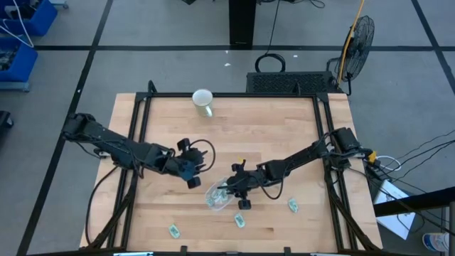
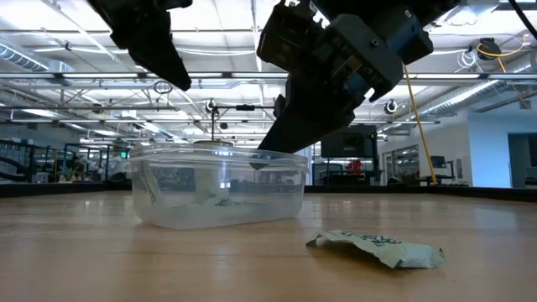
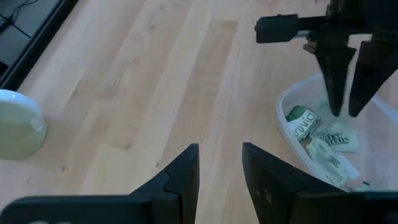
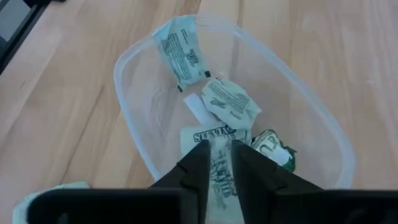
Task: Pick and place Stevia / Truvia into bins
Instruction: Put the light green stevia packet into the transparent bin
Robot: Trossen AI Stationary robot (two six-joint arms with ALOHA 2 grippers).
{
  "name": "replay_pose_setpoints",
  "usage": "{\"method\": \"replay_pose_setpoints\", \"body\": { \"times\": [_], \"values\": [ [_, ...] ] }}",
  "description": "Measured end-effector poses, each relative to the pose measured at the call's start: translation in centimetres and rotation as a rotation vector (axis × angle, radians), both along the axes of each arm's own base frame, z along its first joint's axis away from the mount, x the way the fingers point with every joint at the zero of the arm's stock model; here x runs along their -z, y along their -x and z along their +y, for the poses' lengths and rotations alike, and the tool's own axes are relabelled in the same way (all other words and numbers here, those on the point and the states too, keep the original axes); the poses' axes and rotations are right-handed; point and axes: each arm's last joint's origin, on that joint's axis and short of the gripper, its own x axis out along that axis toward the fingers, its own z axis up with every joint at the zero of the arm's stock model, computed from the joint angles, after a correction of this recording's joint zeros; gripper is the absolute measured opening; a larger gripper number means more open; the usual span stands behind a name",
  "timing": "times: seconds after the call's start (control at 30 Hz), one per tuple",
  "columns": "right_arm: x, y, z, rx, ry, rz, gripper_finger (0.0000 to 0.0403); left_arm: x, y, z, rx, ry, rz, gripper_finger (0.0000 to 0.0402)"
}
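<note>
Crumpled green-white paper sachet (image 2: 377,248) lies flat on the wood table (image 1: 263,128), just right of the bin (image 2: 220,186) in the low view. Right gripper (image 4: 217,163) hangs over the bin, fingertips down inside the rim, fingers nearly together with a printed sachet (image 4: 219,168) in the narrow gap; can't tell whether it's actually pinched. Bin is clear thin plastic, rounded, shallow, glossy. Several wrinkled sachets (image 4: 229,102) lie inside, one leaning against the wall (image 4: 181,55). Left gripper (image 3: 219,163) hovers near the bin, on the mug (image 1: 203,101) side, fingers slightly apart, empty. Three more sachets (image 1: 239,220) lie on the table around the bin, well apart.
</note>
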Motion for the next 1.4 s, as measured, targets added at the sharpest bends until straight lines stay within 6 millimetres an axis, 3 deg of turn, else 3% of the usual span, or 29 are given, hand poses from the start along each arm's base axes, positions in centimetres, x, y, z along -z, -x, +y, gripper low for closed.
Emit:
{"method": "replay_pose_setpoints", "body": {
  "times": [0.33, 0.57, 0.83, 1.13, 1.4],
  "values": [
    [-0.4, -0.3, 0.0, -0.026, 0.02, -0.056, 0.0105, 0.4, 1.1, -2.6, 0.141, 0.192, 0.09, 0.0129],
    [-0.5, -0.4, 0.1, -0.044, 0.035, -0.081, 0.0103, 2.4, 5.2, -7.4, 0.309, 0.43, 0.344, 0.0129],
    [-0.5, -0.4, 0.0, -0.067, 0.061, -0.089, 0.01, 6.0, 8.9, -11.5, 0.429, 0.584, 0.27, 0.0129],
    [-0.8, -0.7, 0.1, -0.083, 0.074, -0.132, 0.0099, 9.8, 10.7, -10.8, 0.402, 0.661, 0.237, 0.0129],
    [-0.9, -0.8, -0.1, -0.107, 0.104, -0.152, 0.01, 11.4, 11.2, -10.0, 0.389, 0.721, 0.14, 0.0129]
  ]
}}
